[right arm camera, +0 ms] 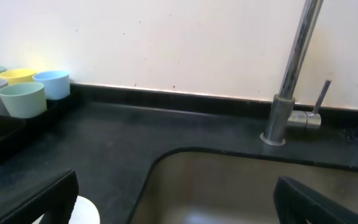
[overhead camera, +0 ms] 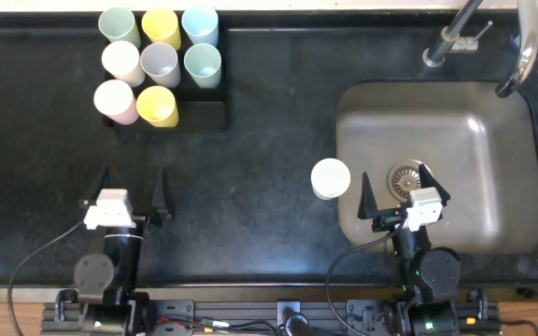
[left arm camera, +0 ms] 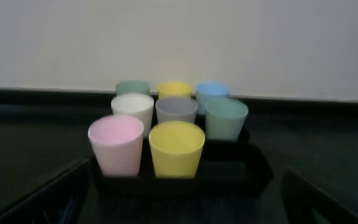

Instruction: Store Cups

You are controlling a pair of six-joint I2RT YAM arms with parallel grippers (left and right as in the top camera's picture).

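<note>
A black tray (overhead camera: 208,116) at the back left of the counter holds several cups in pastel colours: pink (overhead camera: 115,101), yellow (overhead camera: 157,105), white (overhead camera: 122,62), grey (overhead camera: 161,63), teal (overhead camera: 203,65) and others behind. The tray's front right slot is bare. A lone white cup (overhead camera: 331,177) stands upright on the counter just left of the sink; its rim (right arm camera: 83,211) shows by my right gripper's finger. My left gripper (overhead camera: 133,179) is open near the front, facing the tray (left arm camera: 229,177) from a distance. My right gripper (overhead camera: 395,183) is open over the sink's front left, holding nothing.
The steel sink (overhead camera: 493,159) takes up the right side, with a drain (overhead camera: 405,177) and a faucet (overhead camera: 456,33) behind it. Dark counter (overhead camera: 250,205) lies between the tray and the sink. A wall (right arm camera: 166,43) runs along the back.
</note>
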